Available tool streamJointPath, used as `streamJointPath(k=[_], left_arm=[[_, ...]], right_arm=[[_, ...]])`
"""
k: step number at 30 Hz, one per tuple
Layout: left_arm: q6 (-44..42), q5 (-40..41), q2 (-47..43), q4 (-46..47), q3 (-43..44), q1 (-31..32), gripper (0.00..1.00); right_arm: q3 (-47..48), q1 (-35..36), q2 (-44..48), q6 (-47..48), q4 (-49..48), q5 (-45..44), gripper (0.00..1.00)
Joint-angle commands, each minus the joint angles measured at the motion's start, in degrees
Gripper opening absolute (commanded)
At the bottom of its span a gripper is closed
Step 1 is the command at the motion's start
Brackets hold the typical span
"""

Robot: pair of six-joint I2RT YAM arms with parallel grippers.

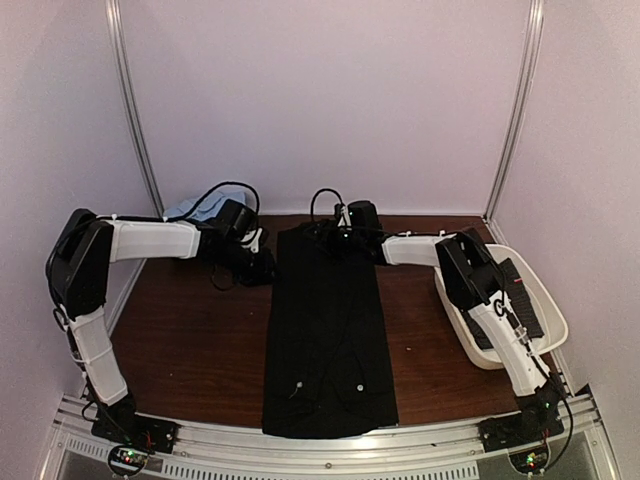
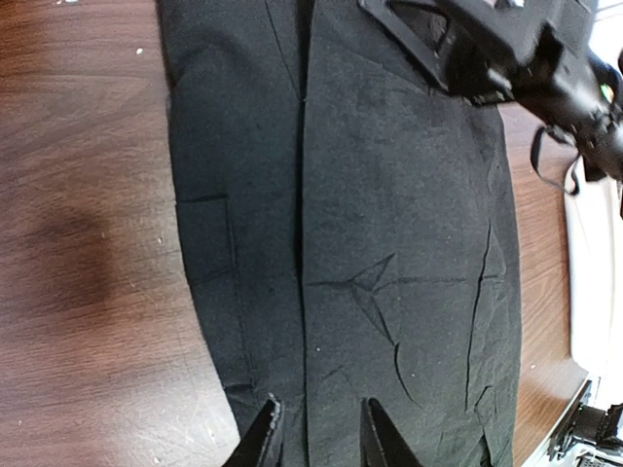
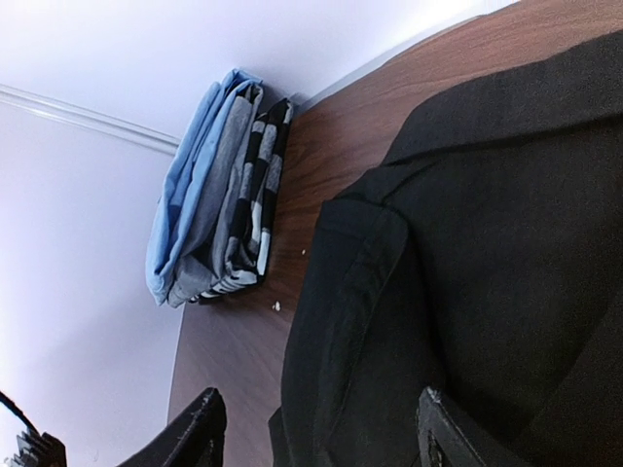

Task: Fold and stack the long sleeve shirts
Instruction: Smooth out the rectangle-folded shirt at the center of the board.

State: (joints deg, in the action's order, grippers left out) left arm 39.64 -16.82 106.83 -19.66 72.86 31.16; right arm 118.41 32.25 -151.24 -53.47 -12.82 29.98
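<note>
A plain black long sleeve shirt [image 1: 328, 330] lies flat as a long narrow strip down the middle of the table, collar at the far end, small white buttons near the front. My left gripper [image 1: 258, 265] sits low at the shirt's far left edge. In the left wrist view its tips [image 2: 321, 440] stand a little apart over the flat cloth [image 2: 389, 243], with nothing pinched between them. My right gripper [image 1: 345, 238] is at the collar end. Its jaws [image 3: 321, 433] are wide open, straddling the collar fold [image 3: 487, 243].
Folded clothes, light blue, grey and striped, are stacked at the back left corner [image 3: 219, 185] [image 1: 190, 208]. A white basket [image 1: 545, 310] stands at the right edge with dark cloth [image 1: 522, 295] in it. Brown tabletop [image 1: 190, 340] shows on both sides of the shirt.
</note>
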Motion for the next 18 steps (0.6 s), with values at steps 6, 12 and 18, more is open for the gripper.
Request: streamJointPath(k=[6,12,18], left_arm=[[-1.74,-0.68,1.14,0.52,1.66,-0.57,0.27],[-2.19,-0.99,1.52,0.58,1.84,-0.82,0.27],[-2.47,-0.93,1.69,0.59,2.45,-1.26,0.27]], right_arm=[[8.59,-0.90,-5.26,-1.07,3.90,-1.62,0.69],[8.46,-2.20,-1.11,3.01,7.23,-2.67,0.69],[7.24,-2.48,4.80,4.60,6.67,-0.62,0.71]])
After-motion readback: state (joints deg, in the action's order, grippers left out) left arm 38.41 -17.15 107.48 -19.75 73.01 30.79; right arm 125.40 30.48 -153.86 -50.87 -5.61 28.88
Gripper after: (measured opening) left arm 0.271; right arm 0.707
